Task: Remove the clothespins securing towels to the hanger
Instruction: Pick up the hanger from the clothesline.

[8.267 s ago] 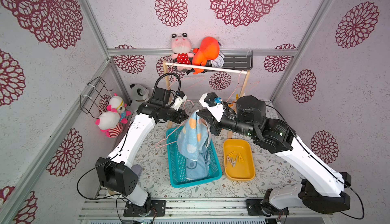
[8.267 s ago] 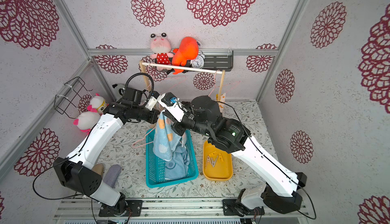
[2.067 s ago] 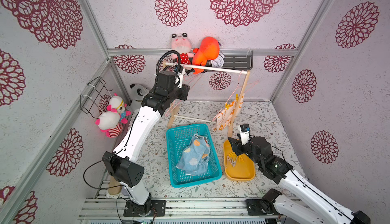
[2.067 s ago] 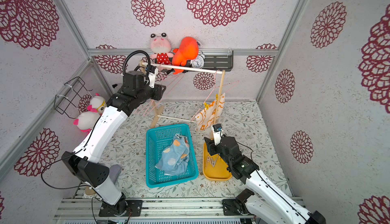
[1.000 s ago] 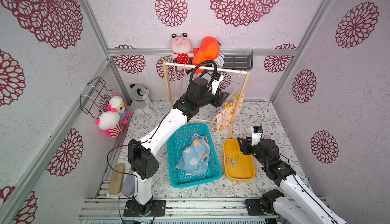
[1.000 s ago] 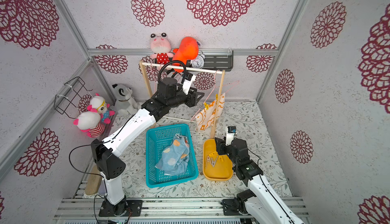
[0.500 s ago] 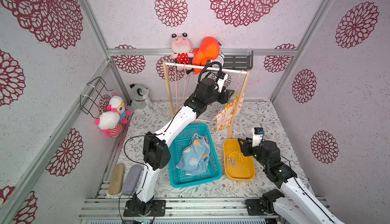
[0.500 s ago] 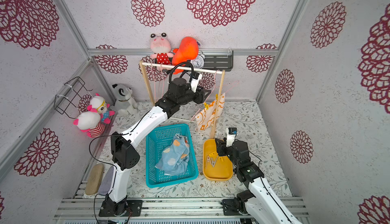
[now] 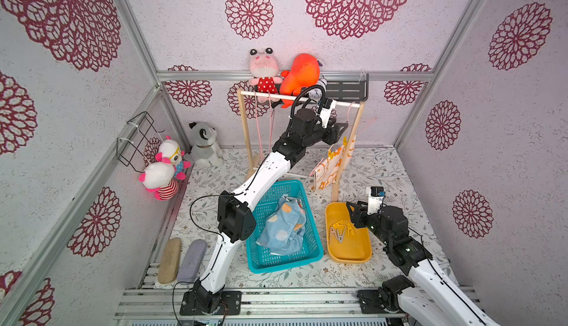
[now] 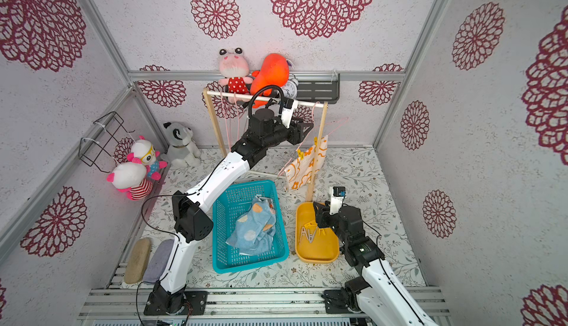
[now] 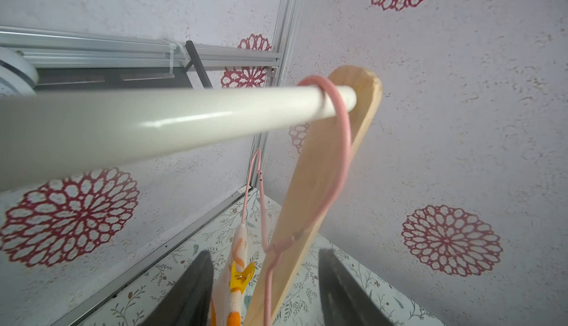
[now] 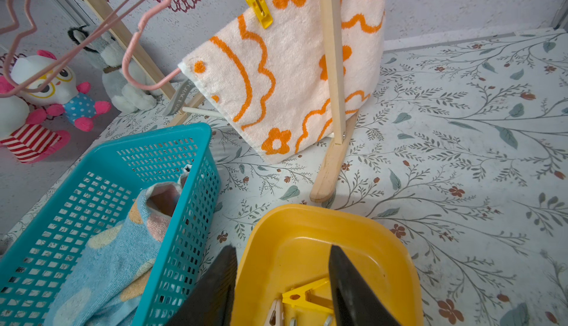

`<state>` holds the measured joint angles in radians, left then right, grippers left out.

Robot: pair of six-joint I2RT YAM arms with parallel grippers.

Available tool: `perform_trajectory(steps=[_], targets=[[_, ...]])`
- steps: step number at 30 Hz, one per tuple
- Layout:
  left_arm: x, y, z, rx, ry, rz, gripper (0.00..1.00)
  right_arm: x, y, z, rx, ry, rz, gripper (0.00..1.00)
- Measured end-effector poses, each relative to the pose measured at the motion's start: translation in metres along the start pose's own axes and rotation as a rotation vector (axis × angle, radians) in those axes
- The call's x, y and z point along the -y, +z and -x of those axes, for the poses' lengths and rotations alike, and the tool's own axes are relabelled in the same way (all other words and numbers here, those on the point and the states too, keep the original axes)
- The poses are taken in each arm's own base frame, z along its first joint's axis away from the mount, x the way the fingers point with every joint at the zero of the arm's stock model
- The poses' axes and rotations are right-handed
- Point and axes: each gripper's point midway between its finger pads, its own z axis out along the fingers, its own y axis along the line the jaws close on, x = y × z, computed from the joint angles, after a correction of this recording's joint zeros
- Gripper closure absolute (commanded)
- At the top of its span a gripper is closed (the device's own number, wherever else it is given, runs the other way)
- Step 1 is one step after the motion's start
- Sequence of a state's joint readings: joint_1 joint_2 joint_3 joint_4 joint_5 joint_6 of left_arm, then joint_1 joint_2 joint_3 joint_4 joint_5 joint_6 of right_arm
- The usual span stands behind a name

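Top views, both: left gripper point(image 9: 339, 130) raised to the end of the drying rack point(image 9: 246, 130), close above the white towel point(image 9: 330, 170). That towel hangs clear of the mat with two yellow clothespins point(image 10: 300, 154) on its upper edge. The blue towel point(image 9: 282, 229) lies loose in the teal basket point(image 9: 285, 266). Right gripper point(image 9: 353, 215) sits low over the yellow tray point(image 9: 350, 260), where several loose clothespins point(image 9: 341, 231) lie flat. One towel left to unpin, I'd judge.

Left wrist: fingers point(image 11: 190, 290) well apart, nothing gripped. The white towel, seen edge-on, and one yellow clothespin point(image 11: 241, 276) sit just inside one finger. The pink hanger point(image 11: 342, 143) hooks over the white rail point(image 11: 153, 118) right beside the wooden post point(image 11: 316, 186). Whether that finger touches the cloth I can't tell; it's at the frame edge.

Right wrist: right gripper point(image 12: 281, 249) jaws apart and empty, over the tray's rim, loose clothespins lying beneath. The white towel and a clothespin point(image 12: 256, 0) on it are further off, well apart from this gripper.

Step in hand looks like the left gripper going for the nearer clothespin. To do it well:
- Set both fingers across the splayed handle ends, not the nose or the cloth.
- Keep the post outside the jaws.
- Squeeze until the nose opens, then draw off along the clothespin's length.
- Go slow, because the hanger hangs free and will likely swing. The right gripper could steady the towel's lower corner.
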<state>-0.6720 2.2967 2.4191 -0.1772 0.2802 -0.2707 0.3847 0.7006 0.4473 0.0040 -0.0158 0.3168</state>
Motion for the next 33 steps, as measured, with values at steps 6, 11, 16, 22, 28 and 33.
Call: perform_trajectory(steps=[6, 11, 16, 22, 28, 33], targets=[[0.001, 0.007, -0.003, 0.005, -0.006, -0.009, 0.43, 0.0, 0.0, 0.001, 0.005, 0.001, 0.001, 0.51], [0.0, 0.013, -0.006, 0.01, -0.011, -0.008, 0.47, -0.001, 0.0, 0.002, 0.016, 0.002, 0.005, 0.51], [-0.002, 0.017, -0.013, 0.001, -0.018, -0.004, 0.53, 0.0, -0.002, 0.001, 0.022, 0.003, 0.007, 0.52], [0.0, 0.019, -0.016, 0.002, -0.03, -0.008, 0.62, 0.0, -0.003, 0.0, 0.026, 0.007, 0.008, 0.52], [0.007, 0.022, -0.017, 0.009, -0.029, -0.022, 0.68, 0.001, -0.002, -0.003, 0.02, 0.01, 0.005, 0.53], [0.01, 0.023, -0.016, 0.014, -0.028, -0.027, 0.74, 0.001, -0.003, -0.001, 0.027, 0.01, 0.007, 0.54]])
